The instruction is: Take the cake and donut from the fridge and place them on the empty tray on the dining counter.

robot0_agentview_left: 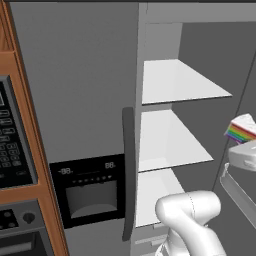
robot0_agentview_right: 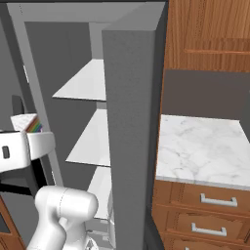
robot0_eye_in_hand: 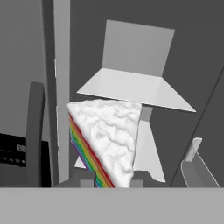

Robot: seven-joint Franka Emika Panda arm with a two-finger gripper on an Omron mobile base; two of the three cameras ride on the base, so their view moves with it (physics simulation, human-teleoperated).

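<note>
Hand view: wedge cake (robot0_eye_in_hand: 109,140), bumpy white icing

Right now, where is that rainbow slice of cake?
The cake is held in the gripper, lifted in front of the open fridge, level with its white shelves, near the right edge of the left base view.

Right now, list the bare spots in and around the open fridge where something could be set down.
Inside the fridge, the top shelf, middle shelf and lower shelf all lie bare between the inner walls. The marble counter to the right, above the wooden drawers, is bare too. It is crowded at the doorway, where the gripper holds the cake.
</note>
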